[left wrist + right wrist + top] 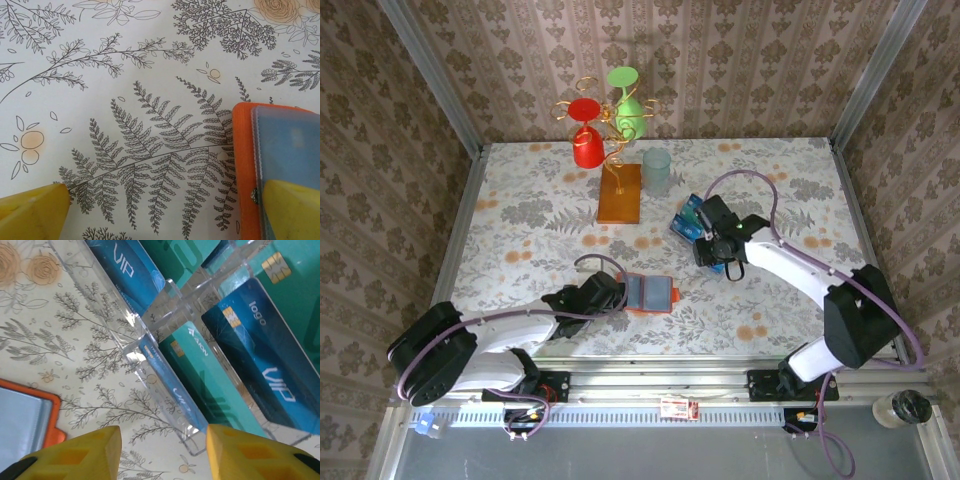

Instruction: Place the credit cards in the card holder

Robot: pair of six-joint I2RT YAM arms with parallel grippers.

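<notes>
From above and behind the arm bases, the top camera looks down over the whole table (520, 200). Each wrist camera faces down, very near its surface: the left sees an edge of the card holder (242, 165), the right its corner beside the credit cards (260, 355)

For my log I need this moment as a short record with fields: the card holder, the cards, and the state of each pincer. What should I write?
card holder: open, lying flat, sleeves facing up
credit cards: blue and teal, in a clear divided tray
left pincer: open, empty, one finger over the holder's edge
right pincer: half open, closing, empty, low over the tray's edge
task state: no card gripped yet
</notes>
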